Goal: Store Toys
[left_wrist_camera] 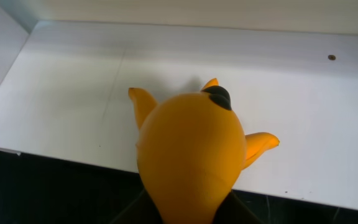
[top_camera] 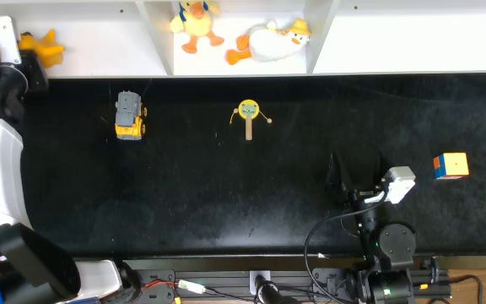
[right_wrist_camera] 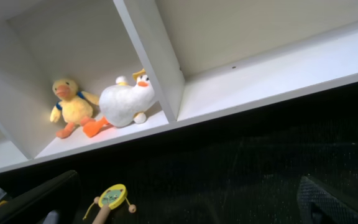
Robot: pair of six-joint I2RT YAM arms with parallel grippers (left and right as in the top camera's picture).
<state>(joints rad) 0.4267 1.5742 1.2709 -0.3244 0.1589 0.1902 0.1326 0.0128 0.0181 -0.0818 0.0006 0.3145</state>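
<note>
An orange plush toy [left_wrist_camera: 191,155] is held in my left gripper [left_wrist_camera: 188,216], which is shut on it at the front edge of the white shelf's left compartment [left_wrist_camera: 73,112]. From above, the toy [top_camera: 42,47] lies just inside that compartment with the left gripper [top_camera: 29,67] on its left. On the black mat lie a yellow and grey toy truck [top_camera: 130,115], a yellow rattle drum [top_camera: 249,113] and a colour cube [top_camera: 450,165]. My right gripper [top_camera: 354,173] stands open and empty well above the mat, left of the cube. Its wrist view shows the rattle [right_wrist_camera: 110,199] ahead.
The middle shelf compartment holds a yellow duck [top_camera: 197,21] and a white plush goose [top_camera: 272,40], also seen as duck [right_wrist_camera: 72,107] and goose [right_wrist_camera: 124,102]. White dividers [right_wrist_camera: 154,56] separate the compartments; the right compartment [top_camera: 412,34] has bare floor. Cables run along the table's near edge.
</note>
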